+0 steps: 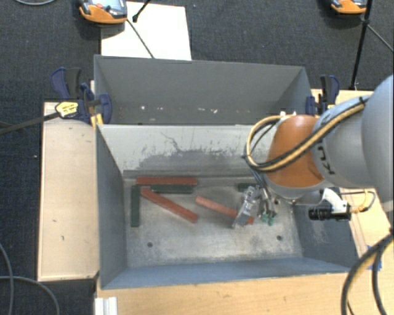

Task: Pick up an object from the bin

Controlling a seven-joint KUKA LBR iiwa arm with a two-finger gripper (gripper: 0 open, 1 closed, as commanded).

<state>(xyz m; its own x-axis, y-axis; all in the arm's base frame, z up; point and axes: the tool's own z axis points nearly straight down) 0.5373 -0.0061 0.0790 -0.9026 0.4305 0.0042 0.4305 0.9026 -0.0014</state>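
Short red-brown bar (215, 206) lies flat on the bin floor, right of centre, its right end at the gripper (248, 212); contact unclear. Can't tell whether the grip is released or clenched. Bar isn't lifted, so the pick looks not yet done: grasp + lift remain. Room: right wall (320, 243) near the wrist, longer red-brown bar (169, 205) just to the left, front floor open.

Looks like a robotics lab test cell. A grey metal bin (112, 215) sits on light wooden boards. An industrial arm (369, 141) with an orange wrist cover (294, 151) and looped cables (258, 138) reaches in. A loose cable (24, 124) crosses the floor, and there's orange-black gear (101, 9) at the top edge.
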